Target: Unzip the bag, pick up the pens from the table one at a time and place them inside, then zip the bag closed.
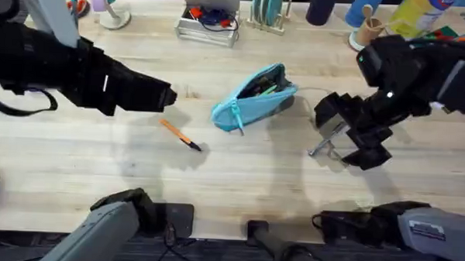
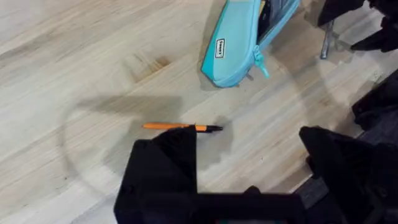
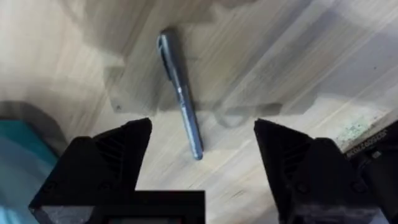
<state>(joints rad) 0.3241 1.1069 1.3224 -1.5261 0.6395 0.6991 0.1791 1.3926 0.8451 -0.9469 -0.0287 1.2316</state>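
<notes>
The light blue bag [image 1: 253, 102] lies unzipped mid-table, its dark inside showing; it also appears as the bag [image 2: 239, 46] and at the edge as the bag [image 3: 18, 162]. An orange pen [image 1: 180, 134] with a black tip lies on the table [image 1: 99, 165] to the bag's left. My left gripper [image 1: 164, 97] hovers open above the orange pen [image 2: 180, 127], with the pen just beyond one finger [image 2: 165, 168]. The silver pen [image 1: 323, 141] lies right of the bag. My right gripper [image 1: 347, 138] is open over it, the silver pen [image 3: 180, 93] reaching between the fingertips [image 3: 112, 155].
Along the table's back edge stand a wire basket [image 1: 209, 23], a rack of plates [image 1: 268, 12], a dark bottle [image 1: 320, 8] and a wooden cup [image 1: 368, 31]. Bare wood stretches in front of the bag and pens.
</notes>
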